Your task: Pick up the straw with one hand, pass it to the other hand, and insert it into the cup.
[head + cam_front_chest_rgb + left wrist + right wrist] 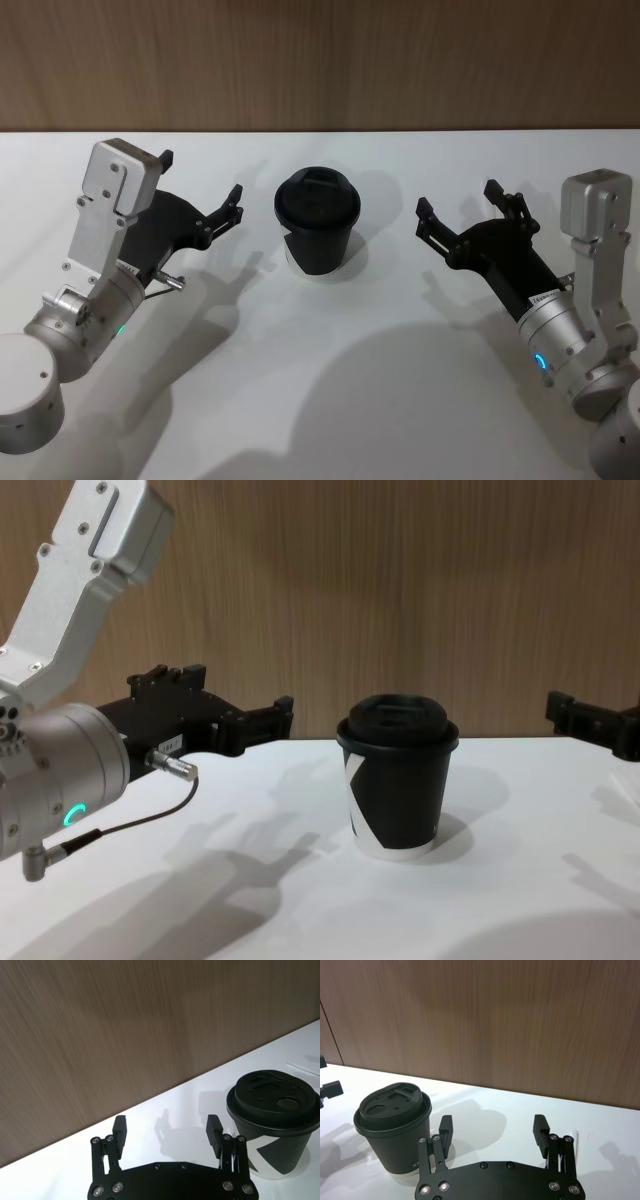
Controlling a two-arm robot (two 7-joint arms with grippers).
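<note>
**Both claws spread either side of the cup, straw barely readable**

The cup (318,225) stands upright, lid on, mid-table towards the far side. Behind it the white table (320,390) ends at a straight edge against a wood-panel wall (320,60), so there is little room behind the cup.

The left gripper (200,175) is held off the table on the cup's left. Its fingers are spread wide with nothing between them, and they point towards the wall and slightly in at the cup. From its wrist camera I see the cup (272,1110) just beside one fingertip, with a gap between them.

The right gripper (458,198) mirrors it on the cup's right, fingers likewise apart and empty. It stands a little farther off, with a strip of bare table between it and the cup.

For the straw (303,1068), I can only make out a thin pale line lying flat on the table past the cup in the left wrist view. It is white on white, so I hold that loosely.

The near half of the table lies open and shows only shadows.
</note>
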